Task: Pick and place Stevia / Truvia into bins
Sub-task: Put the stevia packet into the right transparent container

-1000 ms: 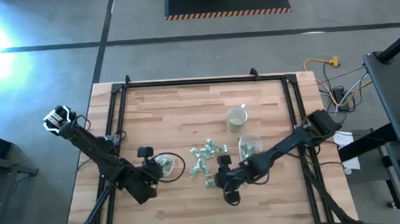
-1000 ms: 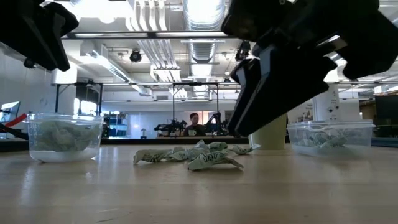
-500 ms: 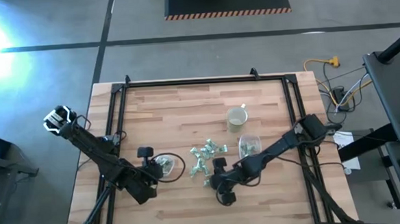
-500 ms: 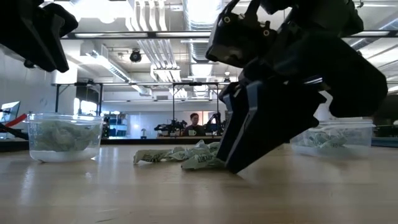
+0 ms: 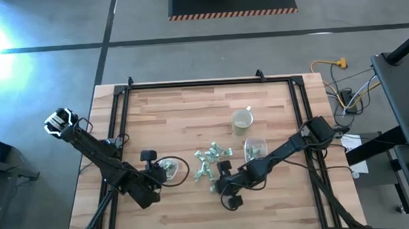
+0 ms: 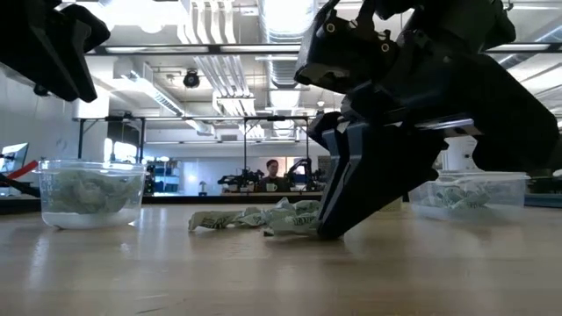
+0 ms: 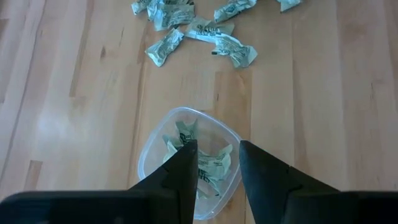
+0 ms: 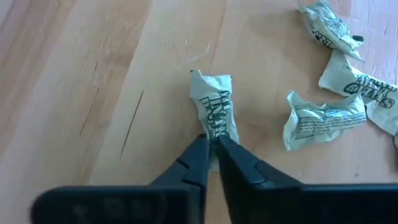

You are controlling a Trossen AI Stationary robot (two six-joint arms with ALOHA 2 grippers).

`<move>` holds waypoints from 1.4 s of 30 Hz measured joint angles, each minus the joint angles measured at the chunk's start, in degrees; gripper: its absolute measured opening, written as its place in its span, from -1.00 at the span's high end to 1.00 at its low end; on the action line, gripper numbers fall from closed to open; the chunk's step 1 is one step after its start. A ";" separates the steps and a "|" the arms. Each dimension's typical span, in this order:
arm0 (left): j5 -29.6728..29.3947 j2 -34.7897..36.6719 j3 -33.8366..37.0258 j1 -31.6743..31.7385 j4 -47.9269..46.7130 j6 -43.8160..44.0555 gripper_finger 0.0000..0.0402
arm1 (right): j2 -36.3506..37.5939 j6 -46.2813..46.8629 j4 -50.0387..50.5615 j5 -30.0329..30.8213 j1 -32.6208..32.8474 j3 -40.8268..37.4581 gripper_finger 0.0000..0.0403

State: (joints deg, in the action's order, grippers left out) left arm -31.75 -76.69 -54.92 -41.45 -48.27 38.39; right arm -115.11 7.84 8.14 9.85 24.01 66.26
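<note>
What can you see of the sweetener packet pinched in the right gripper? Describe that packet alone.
The pinched packet is a small, crumpled paper sachet, pale green and white with dark print. It lies on the wooden table, apart from the other packets. The right gripper has shut on one end, and the rest sticks out beyond the fingertips. In the low view it sits at the edge of the loose pile, not yet lifted.
</note>
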 joint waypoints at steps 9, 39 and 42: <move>-0.11 0.00 0.22 0.00 0.00 -0.11 0.50 | 1.63 -1.81 7.43 1.10 0.07 2.08 0.95; -0.79 0.00 0.94 0.09 3.26 -3.22 0.50 | 15.37 44.78 55.14 24.81 8.81 -3.37 0.95; -1.01 0.00 0.94 0.09 3.26 -3.30 0.50 | 15.34 46.36 55.29 24.89 8.71 -4.60 0.95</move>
State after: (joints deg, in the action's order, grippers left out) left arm -32.76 -76.69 -53.98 -41.36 -45.01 35.09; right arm -99.77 54.20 63.43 34.73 32.72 61.66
